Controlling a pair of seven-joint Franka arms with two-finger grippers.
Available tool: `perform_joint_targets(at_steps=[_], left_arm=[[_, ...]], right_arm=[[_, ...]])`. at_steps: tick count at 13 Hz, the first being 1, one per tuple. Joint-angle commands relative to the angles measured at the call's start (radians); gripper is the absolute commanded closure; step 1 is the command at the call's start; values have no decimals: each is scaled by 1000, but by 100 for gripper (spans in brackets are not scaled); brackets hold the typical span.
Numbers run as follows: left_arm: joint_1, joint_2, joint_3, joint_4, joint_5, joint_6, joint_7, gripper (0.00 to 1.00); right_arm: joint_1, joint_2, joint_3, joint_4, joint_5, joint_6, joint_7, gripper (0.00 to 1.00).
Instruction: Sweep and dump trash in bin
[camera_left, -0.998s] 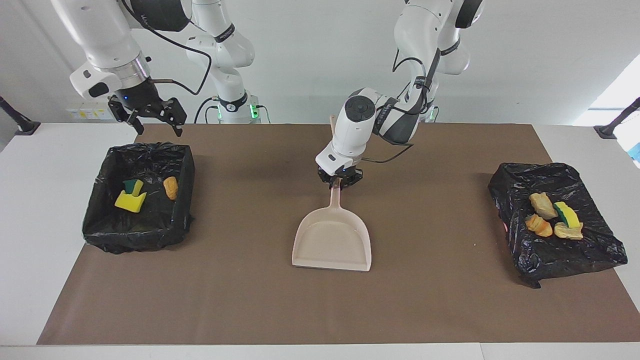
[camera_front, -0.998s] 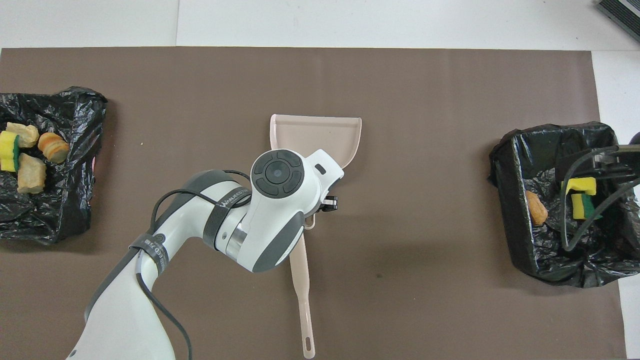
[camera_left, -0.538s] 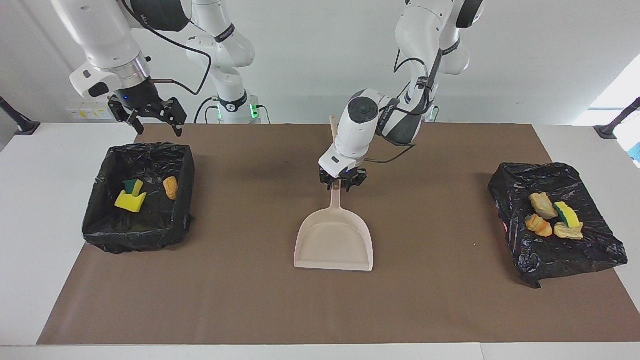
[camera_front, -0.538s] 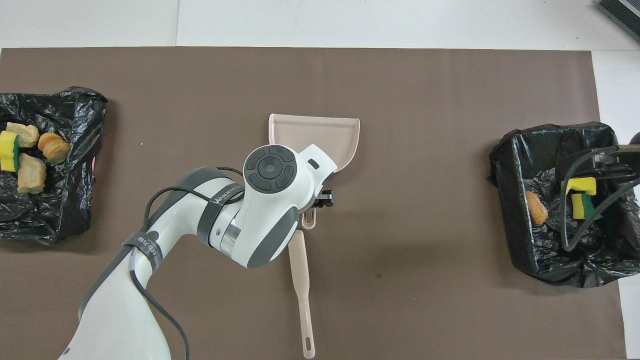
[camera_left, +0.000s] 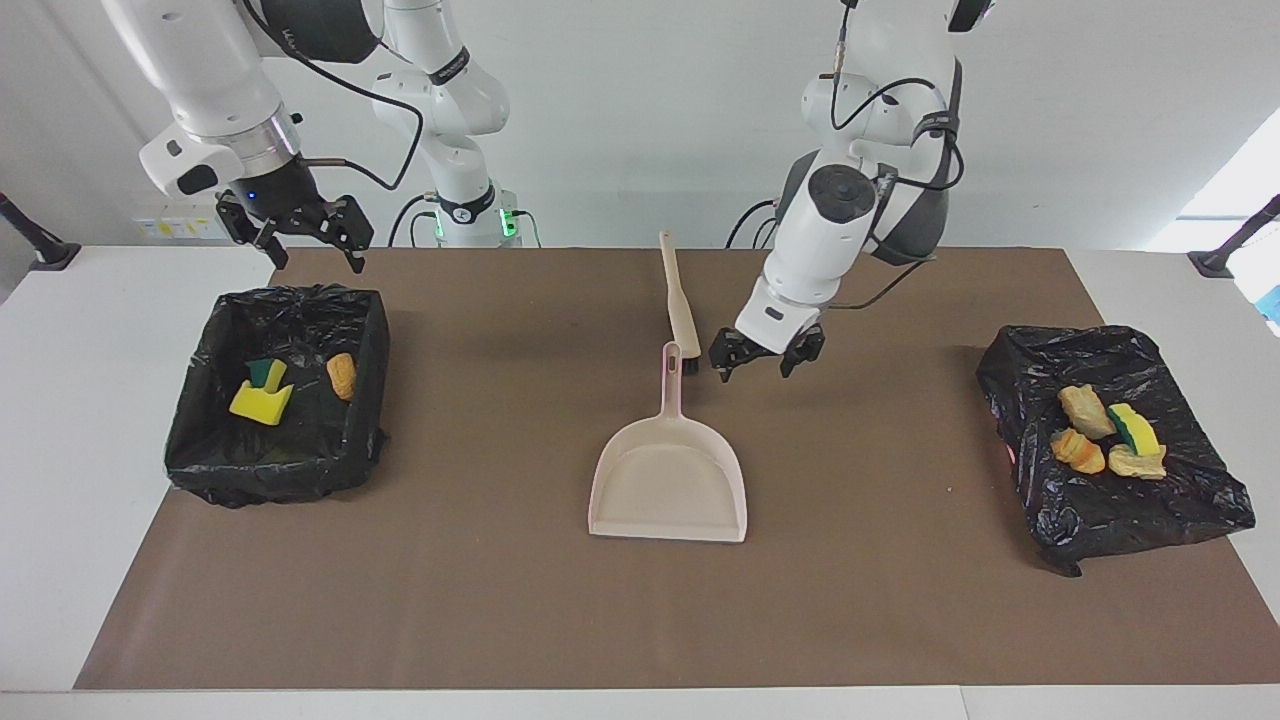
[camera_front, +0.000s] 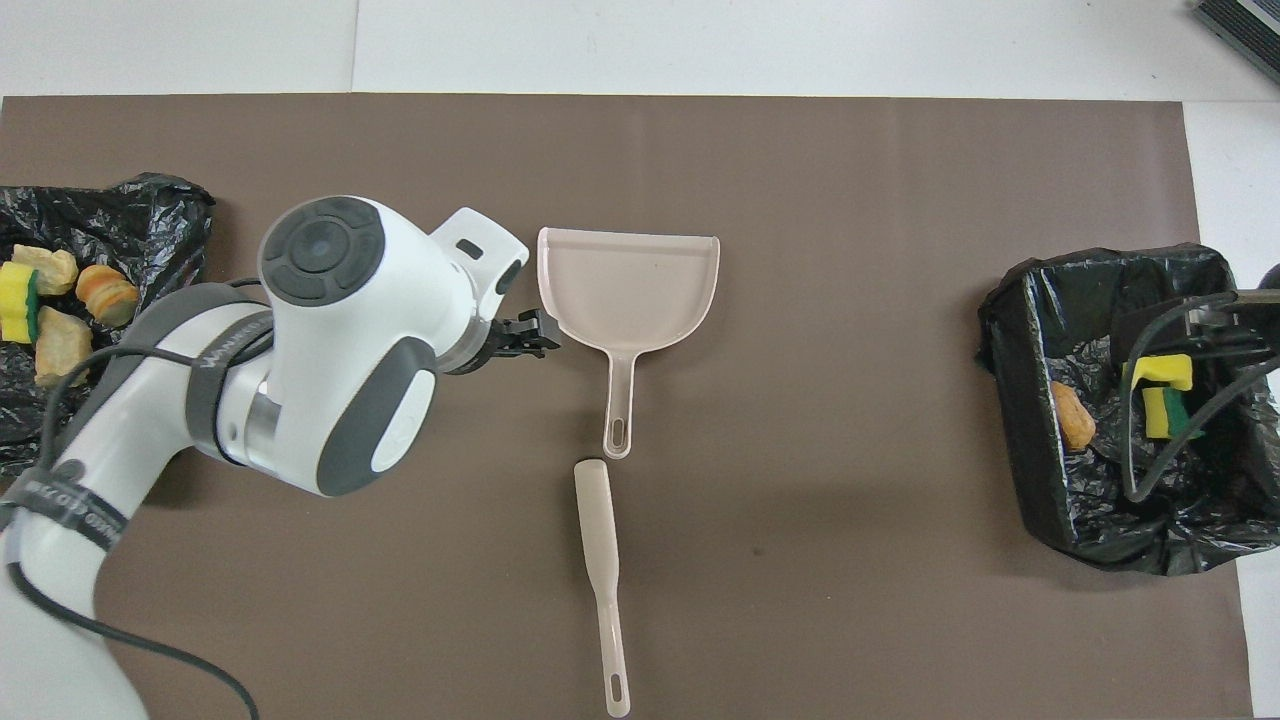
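Seven scraps of trash in view, none on the brown mat (camera_left: 500, 600).

Right arm's end of the counter (camera_left: 60, 450): the right tool (camera_left: 315, 250) hangs over the inside of the black-lined bin (camera_left: 275, 480), jaws spread, holding nothing. This arm waits. In the bin lie three scraps: a yellow sponge piece (camera_left: 262, 402), a green-backed piece (camera_left: 266, 372) touching it, and an orange chunk (camera_left: 341, 376) near the wall.

Mid-counter: the dustpan (camera_left: 668, 490) lies flat and empty, mouth away from the robots, handle toward them. The brush (camera_left: 682, 305) lies nearer to the robots, roughly in line with the handle, bristle end just beside the handle tip. Both tools of the sweep lie free, so I judge them parked rather than in use.

The left tool (camera_left: 755, 365) is over the mat just beside the dustpan handle, toward the left arm's end, jaws wide, empty. Nothing stands between it and either handle.

Left arm's end: four scraps (camera_left: 1085, 410) cluster on a crumpled black bag (camera_left: 1100, 520). Whether it lines a second bin, I cannot tell. Its raised folds would likely block a brush stroke.
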Motion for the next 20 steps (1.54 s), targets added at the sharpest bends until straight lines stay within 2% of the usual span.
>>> perform_joint_targets(at_steps=[1,4,8,11,15,20], left_arm=[[102,-90,-6,-14,-13,-117,109,0],[180,-144,-5,7,-5,-235,225,0],[258,-176,-1,102,21,-445,391,0],[303,-222,26,107,68,-482,577,0],[315,-226,41,162,79,-597,565,0],[329,-235,55,167,68,-520,565,0]], right_arm=[[-5,8,4,20,5,-23,15,0],[-5,8,4,20,5,-23,15,0],[-5,8,4,20,5,-23,15,0],[-5,8,4,20,5,-23,15,0],[-17,10,-2,20,0,-18,14,0],[-7,10,4,29,-12,-32,20,0]])
